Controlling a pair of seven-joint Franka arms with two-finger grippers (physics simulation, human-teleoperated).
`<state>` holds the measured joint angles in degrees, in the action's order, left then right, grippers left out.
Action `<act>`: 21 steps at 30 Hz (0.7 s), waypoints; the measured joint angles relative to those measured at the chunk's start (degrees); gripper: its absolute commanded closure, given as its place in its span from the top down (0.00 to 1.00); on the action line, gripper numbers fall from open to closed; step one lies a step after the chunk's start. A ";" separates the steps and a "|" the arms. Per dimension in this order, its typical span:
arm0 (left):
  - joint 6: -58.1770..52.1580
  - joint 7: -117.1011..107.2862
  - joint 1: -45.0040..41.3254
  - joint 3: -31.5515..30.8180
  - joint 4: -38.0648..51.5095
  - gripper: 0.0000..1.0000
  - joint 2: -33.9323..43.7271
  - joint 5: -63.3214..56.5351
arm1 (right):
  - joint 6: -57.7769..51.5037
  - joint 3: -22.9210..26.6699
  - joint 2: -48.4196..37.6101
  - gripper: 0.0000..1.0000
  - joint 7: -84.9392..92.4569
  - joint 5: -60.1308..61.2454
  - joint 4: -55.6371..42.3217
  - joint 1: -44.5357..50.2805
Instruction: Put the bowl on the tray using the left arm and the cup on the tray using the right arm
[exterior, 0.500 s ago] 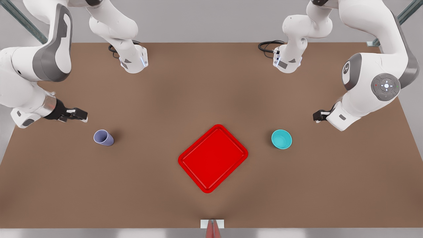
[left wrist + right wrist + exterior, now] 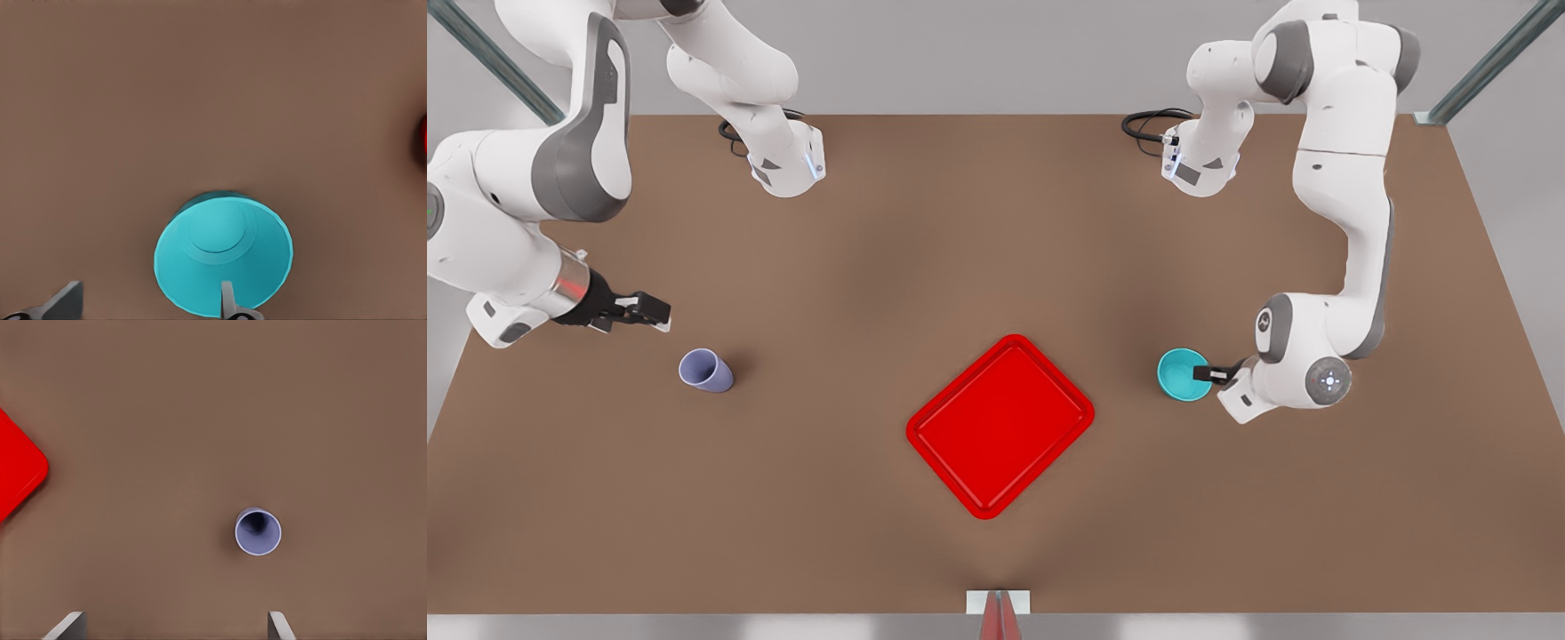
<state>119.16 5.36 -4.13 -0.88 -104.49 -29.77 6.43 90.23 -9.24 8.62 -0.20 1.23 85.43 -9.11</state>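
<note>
Front view: tray nearest, flat on the brown table, mid-table. Bowl to the front view's right of it, upright; left gripper at its rim, fingers spread, one fingertip over the inside, the other outside. Cup at the front view's left, upright; right gripper spread, near the cup, not touching.
</note>
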 measured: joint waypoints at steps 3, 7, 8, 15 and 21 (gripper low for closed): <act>0.63 0.25 0.00 0.00 -0.19 1.00 -0.75 0.61 | 0.03 0.01 -0.09 1.00 0.11 0.00 0.08 -0.17; 1.99 2.19 -0.18 0.00 -0.19 1.00 -1.96 1.44 | 0.45 0.02 -0.01 1.00 0.11 0.09 0.68 -0.37; 1.95 2.20 -0.27 0.00 -0.19 1.00 -2.05 1.60 | 0.96 0.16 -0.01 1.00 0.28 0.09 1.81 -0.49; 1.95 2.20 -0.62 0.00 0.16 0.36 -3.20 2.07 | 15.46 0.72 -0.13 1.00 4.07 0.08 17.32 -4.28; 1.78 1.93 -0.62 0.00 0.25 0.21 -2.93 3.27 | 24.69 0.80 1.93 1.00 7.14 0.09 22.33 -6.43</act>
<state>120.94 7.30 -4.75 -0.88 -104.24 -32.69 9.70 114.92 -8.44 10.55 6.94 1.32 107.76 -15.54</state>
